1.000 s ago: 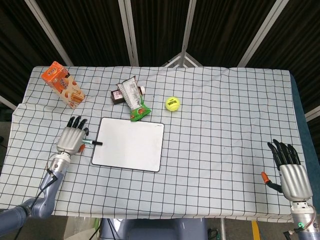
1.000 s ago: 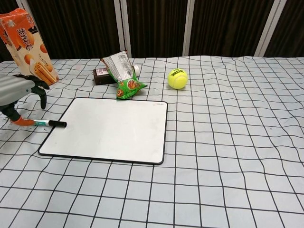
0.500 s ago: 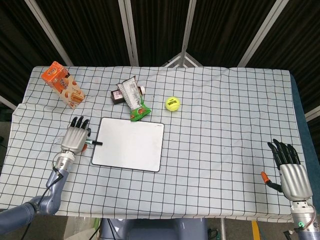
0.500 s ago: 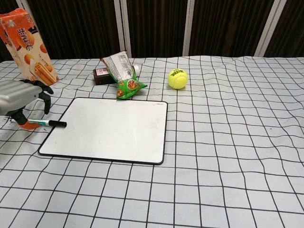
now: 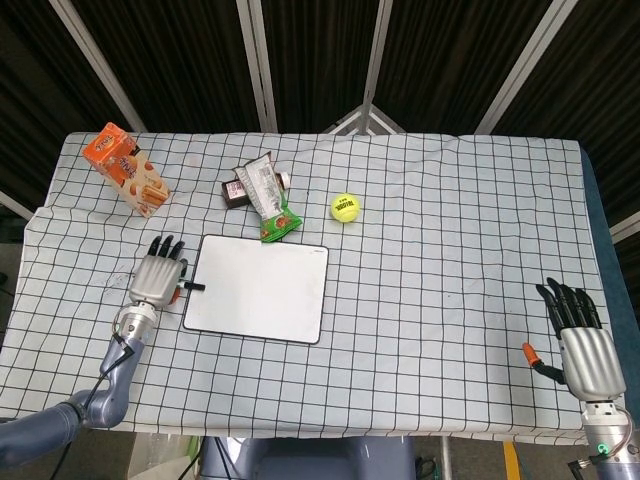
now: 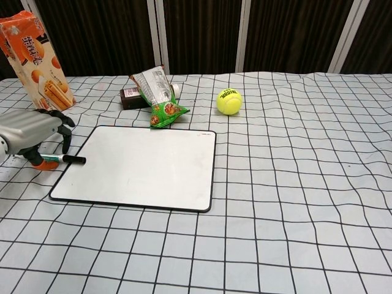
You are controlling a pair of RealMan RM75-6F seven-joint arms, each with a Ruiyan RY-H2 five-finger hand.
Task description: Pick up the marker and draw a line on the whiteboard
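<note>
Marker (image 6: 63,159): lies under my left hand (image 6: 30,128), long axis running 9 to 3 o'clock, tip on whiteboard (image 6: 141,168). Fingers spread, nothing gripped. Right hand (image 5: 583,345) far off, open.

My head view looks steeply down over the whole worktop (image 5: 450,260); my chest view sits low, near, facing across it. Both share the whiteboard (image 5: 257,288).

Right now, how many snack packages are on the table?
2: an orange biscuit box at the far left, a green-and-silver wrapper above the whiteboard.
</note>
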